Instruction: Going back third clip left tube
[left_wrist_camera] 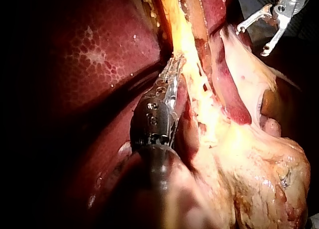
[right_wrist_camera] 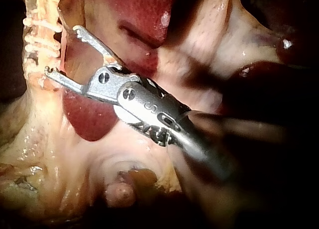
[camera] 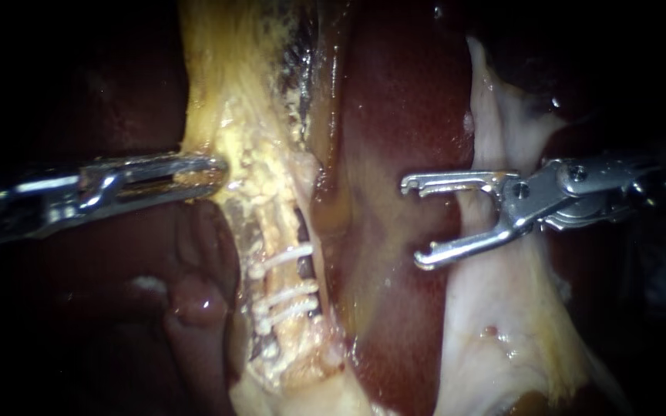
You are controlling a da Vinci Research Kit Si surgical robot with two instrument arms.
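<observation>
Steel lies nearest the endoscope, two instruments in all. The left instrument (camera: 208,171) has its pincer closed flat on the yellow fatty tissue (camera: 233,146) at the edge of the left tube (camera: 275,223), just above the clips, and holds that strand taut. The right instrument (camera: 416,223) has its pincer spread wide and empty. No clip sits in it, and it hangs over the liver (camera: 402,100), apart from the tube.

Behind the steel, the left tube runs down the middle of the view. Three white clips (camera: 287,256) cross it one below another, the lower two close together. Just beside it on the right lies a browner strand (camera: 331,185), perhaps a second tube, which bears no clip that I can see.

With three clips seated and the right pincer bare, the step in hand looks like the withdrawal of the right instrument. That move calls for a straight pull toward its own side, clear of the pale tissue (camera: 502,308) lying under its shaft, while the left grip stays steady. The dark red liver lies farthest back.
</observation>
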